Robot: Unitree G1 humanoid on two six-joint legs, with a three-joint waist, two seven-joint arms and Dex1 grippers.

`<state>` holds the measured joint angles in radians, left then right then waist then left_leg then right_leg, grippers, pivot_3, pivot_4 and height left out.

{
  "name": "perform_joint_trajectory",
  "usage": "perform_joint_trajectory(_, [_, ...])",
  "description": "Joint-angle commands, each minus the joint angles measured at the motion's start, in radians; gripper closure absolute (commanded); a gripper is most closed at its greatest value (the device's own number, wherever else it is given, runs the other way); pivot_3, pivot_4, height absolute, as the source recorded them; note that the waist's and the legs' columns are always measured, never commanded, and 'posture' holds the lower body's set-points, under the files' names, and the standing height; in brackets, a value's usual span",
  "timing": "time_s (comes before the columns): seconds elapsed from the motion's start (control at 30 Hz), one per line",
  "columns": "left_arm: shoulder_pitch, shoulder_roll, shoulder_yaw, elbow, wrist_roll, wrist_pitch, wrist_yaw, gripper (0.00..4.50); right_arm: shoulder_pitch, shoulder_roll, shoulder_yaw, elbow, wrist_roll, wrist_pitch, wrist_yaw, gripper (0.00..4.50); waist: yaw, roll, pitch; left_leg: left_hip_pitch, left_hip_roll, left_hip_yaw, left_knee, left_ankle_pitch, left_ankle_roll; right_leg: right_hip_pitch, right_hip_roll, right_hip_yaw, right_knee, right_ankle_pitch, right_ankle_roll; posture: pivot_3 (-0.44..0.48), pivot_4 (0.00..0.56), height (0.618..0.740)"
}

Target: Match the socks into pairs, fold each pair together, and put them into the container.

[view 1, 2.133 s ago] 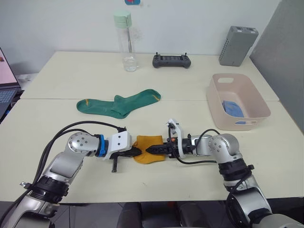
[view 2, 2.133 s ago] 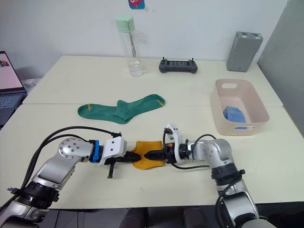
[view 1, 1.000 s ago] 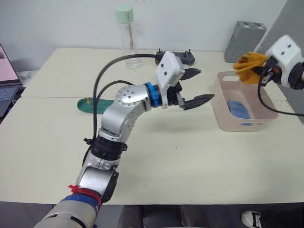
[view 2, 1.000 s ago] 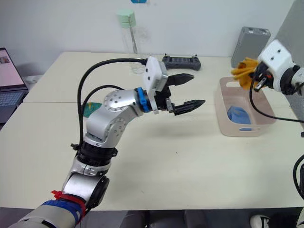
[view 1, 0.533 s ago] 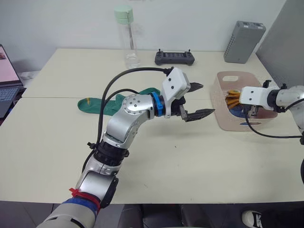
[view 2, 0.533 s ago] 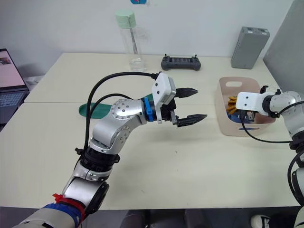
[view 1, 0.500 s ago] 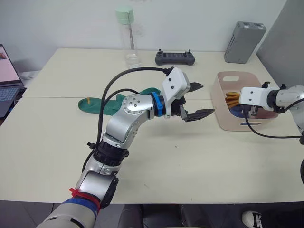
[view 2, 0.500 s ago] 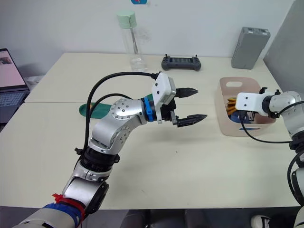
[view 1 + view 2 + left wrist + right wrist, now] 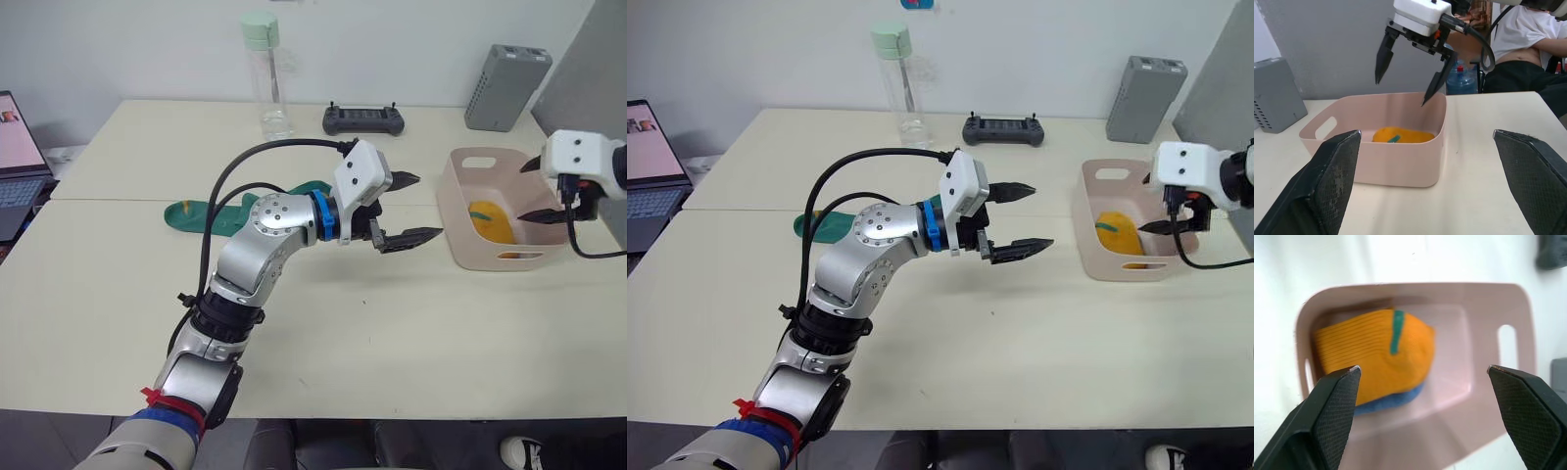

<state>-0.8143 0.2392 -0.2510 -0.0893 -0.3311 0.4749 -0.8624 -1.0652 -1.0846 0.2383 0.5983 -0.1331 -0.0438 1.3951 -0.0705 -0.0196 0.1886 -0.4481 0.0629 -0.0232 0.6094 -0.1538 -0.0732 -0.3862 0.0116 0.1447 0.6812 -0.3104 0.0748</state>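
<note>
From the head cameras I saw the green socks (image 9: 230,214) lying on the surface left of centre, mostly hidden behind my left arm; their long axis ran left to right, one end toward the laptop (image 9: 15,162) and the other toward the tub (image 9: 495,217). I could not tell whether both socks lay exactly on top of each other. My left gripper (image 9: 400,210) hung above the surface between the socks and the tub, jaws wide and holding nothing. My right gripper (image 9: 545,191) hovered over the far right of the tub, jaws wide and empty too. The folded yellow pair (image 9: 489,221) lay inside the tub.

In the left wrist view, the tub (image 9: 1382,149) sat straight ahead with the yellow bundle (image 9: 1402,134) on its floor and the right gripper (image 9: 1410,68) spread above it. A grey box (image 9: 1276,93) stood beside the tub.

In the right wrist view, I looked straight down on the yellow pair (image 9: 1374,355), its green mark up, resting on top of the blue pair (image 9: 1393,399), which peeked out beneath one edge.

I judged the green socks light, limp and non-slip. They would sag if lifted by one end, so I would pinch both layers near the middle, at the heel bend.
</note>
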Motion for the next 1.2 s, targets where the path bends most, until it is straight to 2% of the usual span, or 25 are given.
perform_joint_trajectory(0.03, [-0.015,-0.014,-0.005,-0.022,-0.001,-0.022,-0.004,0.0,-0.042,0.042,-0.019,0.088,-0.039,-0.062,-0.102,0.4,-0.002,0.0,0.0,0.0,0.0,0.0,0.0,0.0,0.0,0.0,0.0,0.0,0.0,0.0,0.0,0.0,0.15,0.74])
perform_joint_trajectory(0.13, [-0.019,-0.018,-0.01,-0.022,0.003,-0.024,-0.007,0.0,-0.033,0.102,0.0,0.176,-0.072,-0.123,-0.169,1.32,-0.003,0.0,0.0,0.001,0.0,0.0,0.0,0.0,0.0,0.001,0.0,0.0,0.0,0.0,0.0,0.0,0.15,0.74])
perform_joint_trajectory(0.4, [-0.022,-0.023,-0.017,-0.022,0.016,-0.033,0.002,0.0,-0.033,0.224,0.058,0.395,-0.162,-0.206,-0.269,4.25,-0.004,0.0,0.0,0.001,0.0,0.0,0.0,0.0,0.0,0.001,0.0,0.0,0.001,0.0,0.0,0.0,0.15,0.74])
perform_joint_trajectory(0.43, [-0.017,-0.022,-0.018,-0.029,0.015,-0.029,0.002,0.0,-0.038,0.235,0.071,0.428,-0.183,-0.212,-0.288,4.46,-0.004,0.0,0.0,0.001,0.0,0.0,0.0,0.0,0.0,0.001,0.0,0.0,0.001,0.0,0.0,0.0,0.15,0.74])
perform_joint_trajectory(0.57, [-0.008,-0.015,-0.017,-0.046,0.012,-0.022,-0.001,0.0,-0.066,0.259,0.096,0.517,-0.235,-0.24,-0.36,4.46,-0.003,0.0,0.0,0.001,0.0,0.0,0.0,0.0,0.0,0.001,0.0,0.0,0.001,0.0,0.0,0.0,0.15,0.74])
perform_joint_trajectory(0.7, [-0.005,0.002,-0.009,-0.05,0.01,-0.014,-0.005,0.0,-0.115,0.243,0.067,0.533,-0.225,-0.252,-0.352,4.46,-0.004,0.0,0.0,0.001,0.0,0.0,0.0,0.0,0.0,0.001,0.0,0.0,0.001,0.0,0.0,0.0,0.15,0.74])
perform_joint_trajectory(0.93, [0.036,0.077,0.061,-0.059,-0.003,0.004,0.01,0.0,-0.161,0.211,-0.084,0.391,-0.073,-0.183,-0.313,4.46,-0.008,0.001,0.0,0.002,0.0,0.0,0.0,0.0,0.0,0.001,0.0,0.0,0.001,0.0,0.0,0.0,0.15,0.74])
perform_joint_trajectory(1.0, [0.072,0.109,0.093,-0.065,0.002,-0.002,0.023,0.0,-0.116,0.243,-0.155,0.266,0.012,-0.109,-0.327,4.46,-0.015,0.001,0.0,0.002,0.0,0.0,0.0,0.0,0.0,0.002,0.0,0.0,0.002,0.0,0.0,0.0,0.15,0.74])
perform_joint_trajectory(1.03, [0.108,0.13,0.114,-0.075,0.007,-0.004,0.034,0.0,-0.053,0.278,-0.193,0.138,0.078,-0.041,-0.336,4.3,-0.015,0.001,-0.001,0.003,0.0,0.0,0.0,0.0,0.0,0.002,0.0,0.0,0.002,0.0,0.0,0.0,0.15,0.74])
perform_joint_trajectory(1.1, [0.192,0.168,0.156,-0.098,0.014,-0.01,0.058,0.0,0.097,0.363,-0.255,-0.157,0.201,0.14,-0.383,3.89,-0.017,0.001,-0.001,0.006,0.001,-0.001,-0.001,0.0,0.0,0.006,0.001,-0.001,0.002,0.0,0.0,0.0,0.15,0.74])
perform_joint_trajectory(1.2, [0.356,0.207,0.234,-0.139,0.026,-0.035,0.114,0.0,0.352,0.514,-0.262,-0.559,0.29,0.337,-0.516,2.86,-0.016,0.001,-0.002,0.015,0.002,-0.003,-0.004,0.0,0.0,0.015,0.001,-0.001,0.002,-0.001,-0.002,0.0,0.15,0.74])
